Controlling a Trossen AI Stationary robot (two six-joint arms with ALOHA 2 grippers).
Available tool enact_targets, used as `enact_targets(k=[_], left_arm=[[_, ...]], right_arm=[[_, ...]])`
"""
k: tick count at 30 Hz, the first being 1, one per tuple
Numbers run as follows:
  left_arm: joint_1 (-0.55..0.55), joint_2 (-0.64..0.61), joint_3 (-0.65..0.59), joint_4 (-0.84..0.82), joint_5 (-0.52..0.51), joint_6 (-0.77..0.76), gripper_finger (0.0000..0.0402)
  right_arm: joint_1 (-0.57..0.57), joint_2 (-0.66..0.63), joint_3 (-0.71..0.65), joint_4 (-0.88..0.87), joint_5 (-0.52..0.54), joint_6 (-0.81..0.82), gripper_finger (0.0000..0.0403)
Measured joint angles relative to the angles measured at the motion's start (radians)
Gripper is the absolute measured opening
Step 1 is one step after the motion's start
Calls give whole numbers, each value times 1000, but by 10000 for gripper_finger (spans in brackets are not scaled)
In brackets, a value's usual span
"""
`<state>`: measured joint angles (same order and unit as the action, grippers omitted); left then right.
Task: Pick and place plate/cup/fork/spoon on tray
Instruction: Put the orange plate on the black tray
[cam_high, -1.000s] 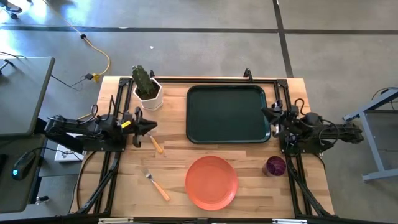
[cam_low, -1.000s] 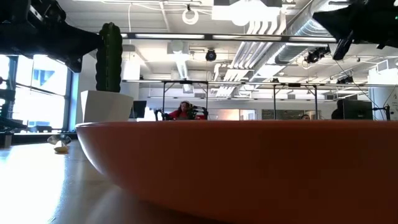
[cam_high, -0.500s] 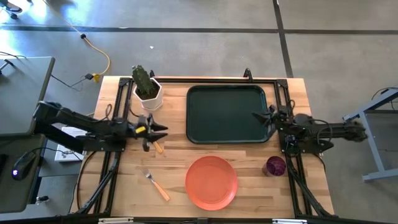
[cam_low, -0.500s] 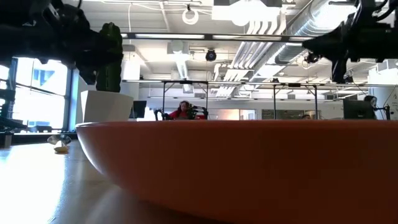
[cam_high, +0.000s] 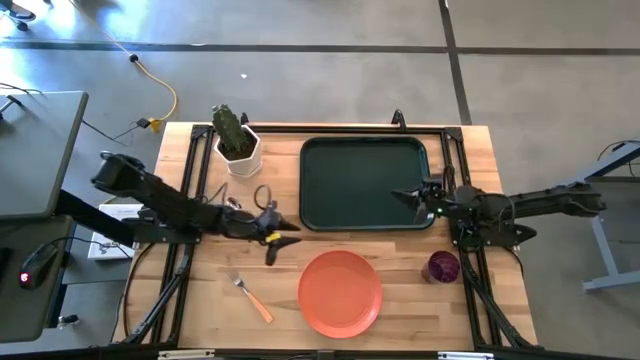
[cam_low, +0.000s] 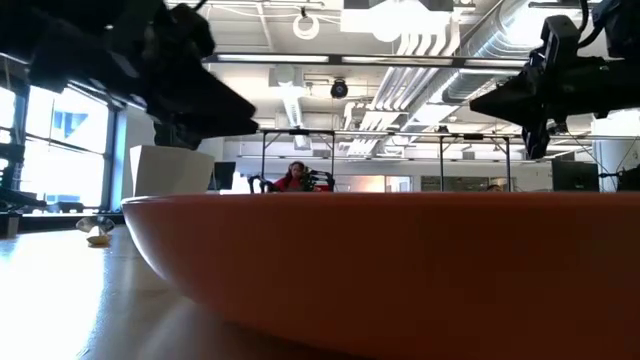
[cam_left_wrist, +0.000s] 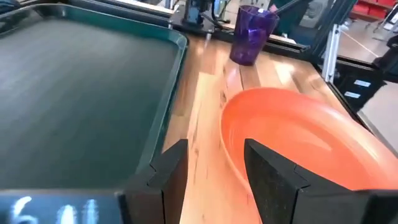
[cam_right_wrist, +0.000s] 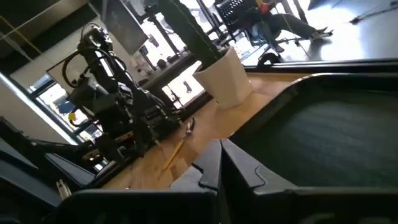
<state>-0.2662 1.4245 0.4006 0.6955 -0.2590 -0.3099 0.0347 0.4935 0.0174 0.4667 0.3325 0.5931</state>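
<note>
The orange-red plate (cam_high: 340, 292) lies at the table's near middle, and the dark green tray (cam_high: 365, 183) lies flat beyond it. The purple cup (cam_high: 441, 267) stands upright to the plate's right. The fork (cam_high: 250, 296) lies to the plate's left. In the high view my left arm covers the spoon (cam_right_wrist: 179, 144), which lies flat on the wood. My left gripper (cam_left_wrist: 216, 146) is open above the bare wood between the tray's near-left corner and the plate, holding nothing. My right gripper (cam_right_wrist: 219, 144) is shut and hovers over the tray's right part (cam_high: 397, 195).
A white pot with a green cactus (cam_high: 238, 145) stands at the far left, next to the tray. Black frame rails (cam_high: 190, 200) run along the table's left and right sides. Bare wood shows at the near left around the fork.
My left gripper has travelled from the spoon's side toward the table's right and near edges, ending between the tray's corner and the plate. My right gripper has moved toward the table's left, out over the tray, staying shut. No tableware has moved.
</note>
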Motion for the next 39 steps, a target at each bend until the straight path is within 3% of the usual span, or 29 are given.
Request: enact_targets(k=[6,9,19,25,29,39], left_arm=[[34,152,167,-79,157,1,145],[39,232,254,-155,186,6,145],[34,422,462,-341,269,60,145],[47,458,518,-431,266,79,145],[51,461,521,-457,262,79,142],[51,442,520,-492,244,86,91]], right_arm=[[54,113,0,233,-32,-142,0],[81,166,0,339,-66,-207,0],[164,302,0,420,-58,-254,0],[191,385,0,430,35,-213,1],[202,438,0,460,34,-201,1],[210,518,0,551,33,-218,1]])
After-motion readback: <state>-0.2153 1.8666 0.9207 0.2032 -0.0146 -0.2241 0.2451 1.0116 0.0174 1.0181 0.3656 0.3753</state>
